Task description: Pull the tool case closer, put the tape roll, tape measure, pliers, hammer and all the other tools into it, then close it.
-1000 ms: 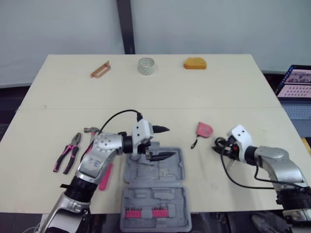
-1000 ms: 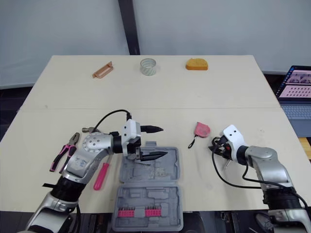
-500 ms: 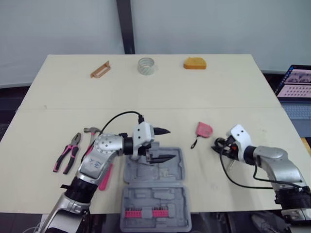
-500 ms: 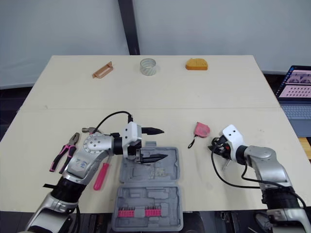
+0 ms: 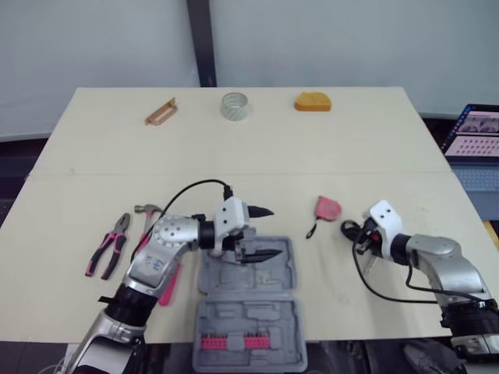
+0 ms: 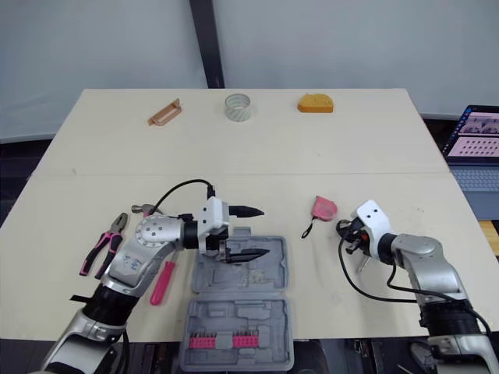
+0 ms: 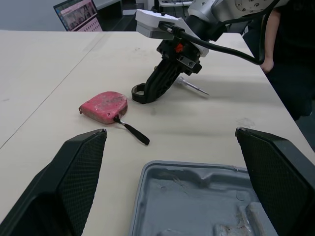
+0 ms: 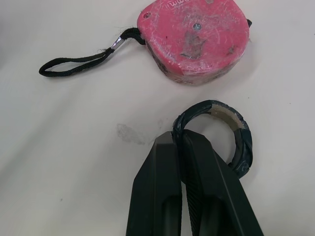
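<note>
The tool case (image 5: 234,282) is laid open at the near edge of the table (image 5: 312,148), with the left gripper (image 5: 273,231) spread wide above its far half. Pliers (image 5: 109,245) and a hammer (image 5: 145,209) are seen to its left. To its right, a dark tape roll (image 8: 242,147), just beside the pink tape measure (image 8: 197,39), is pinched at its rim by the right gripper (image 8: 178,139).

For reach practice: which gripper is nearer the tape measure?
Right. The right gripper, holding a tape roll, sits beside the tape measure; the left gripper hovers over the case.
</note>
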